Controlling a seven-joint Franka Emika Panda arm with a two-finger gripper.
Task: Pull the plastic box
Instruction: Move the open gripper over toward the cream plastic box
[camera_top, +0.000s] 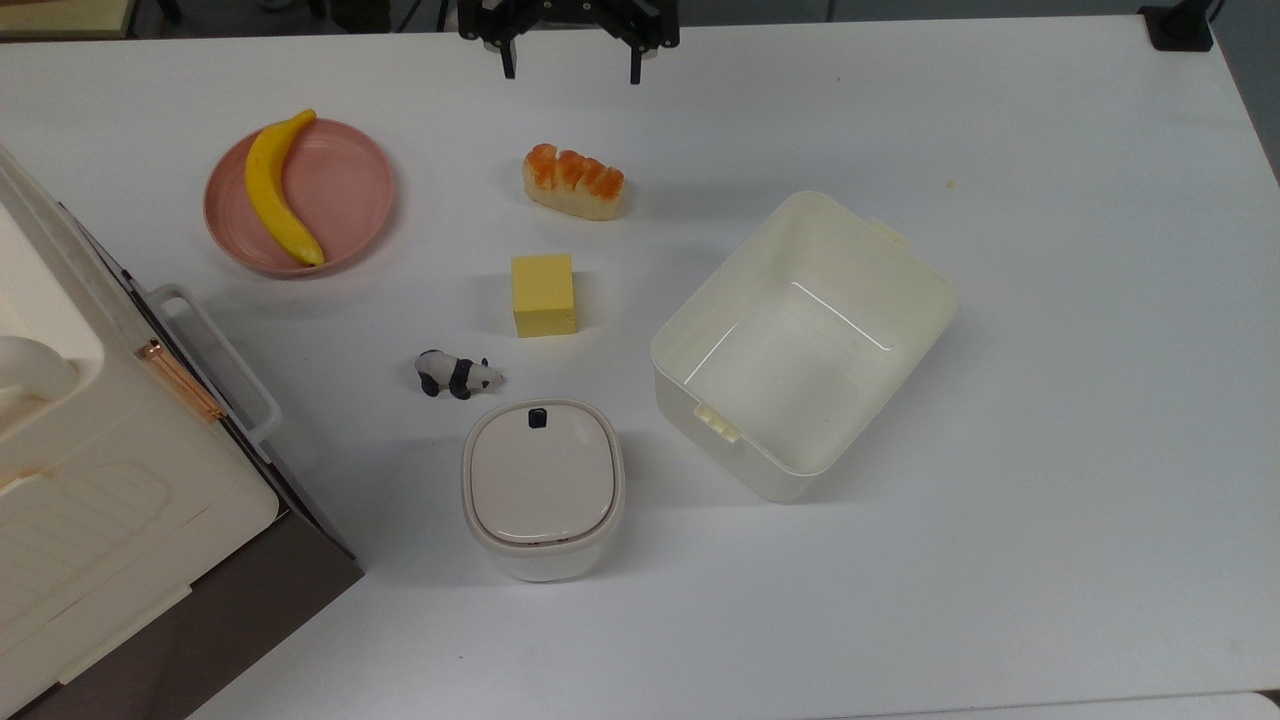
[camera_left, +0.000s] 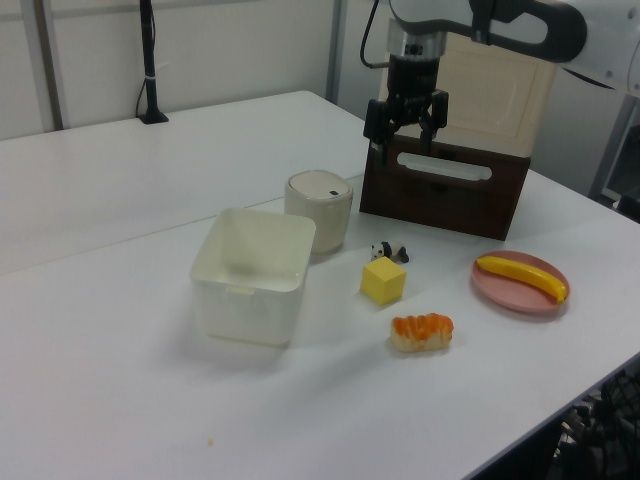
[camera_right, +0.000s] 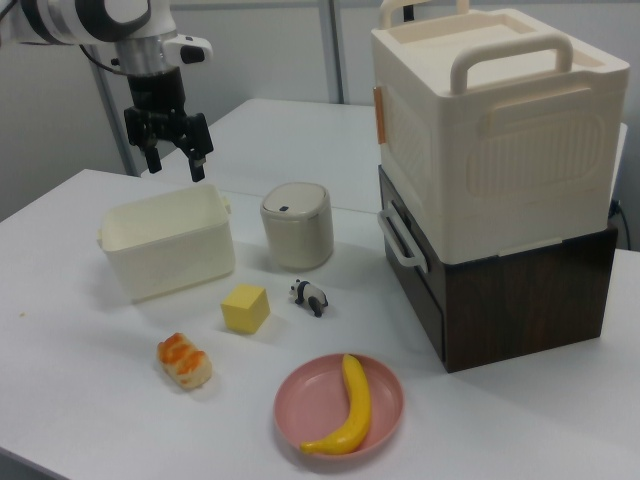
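Top view, read from its left: a yellow banana (camera_top: 279, 187) on a round pink plate (camera_top: 355, 190), a small panda figure (camera_top: 456, 374), a lidded rounded-square white bin (camera_top: 542, 488), a yellow foam cube, an orange-topped bread roll, then the large lidless cream-white plastic box (camera_top: 905, 275) on the white desk (camera_top: 1080, 450). The black two-finger hand (camera_top: 570, 68) hangs high, released, fingers spread, well apart from the box. I judge the thin wall may flex or slip from a shallow grip, and a skewed pull could swing the box into the nearby bin.
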